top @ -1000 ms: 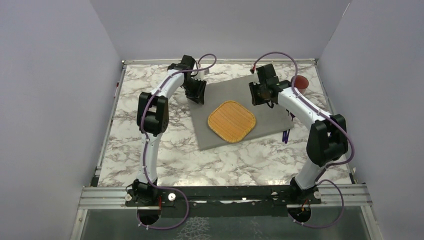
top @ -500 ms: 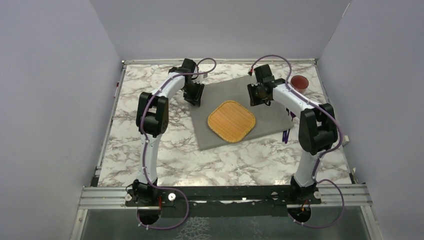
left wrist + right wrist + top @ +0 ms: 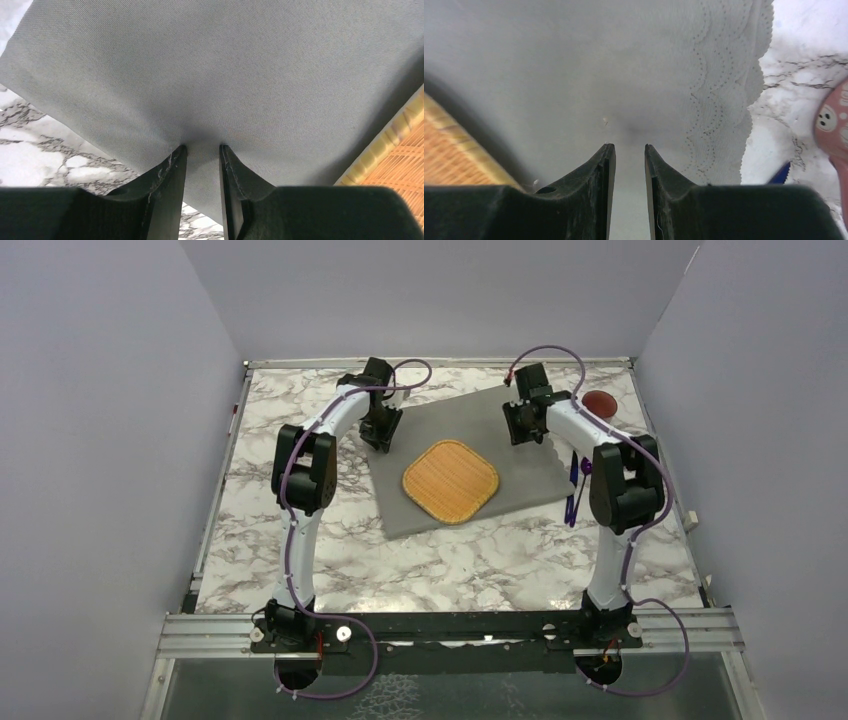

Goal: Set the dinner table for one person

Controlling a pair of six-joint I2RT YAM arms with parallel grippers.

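The dinner table is a marble-patterned top. On it lies a grey cloth placemat with a scalloped edge, and an orange woven square mat rests on the cloth. My left gripper stands at the placemat's far left corner. Its fingertips are narrowly apart and press down on the cloth. My right gripper is at the far right corner. Its tips also stand slightly apart and hover just above the cloth. No fold is pinched between either pair.
A red cup stands at the far right corner of the table, close beside the right wrist. Purple cutlery lies just off the placemat's right edge. Walls enclose the table on three sides.
The placemat and woven mat have slid left and turned a little with the left gripper on the cloth. More of the purple cutlery shows. The right arm has folded in closer.
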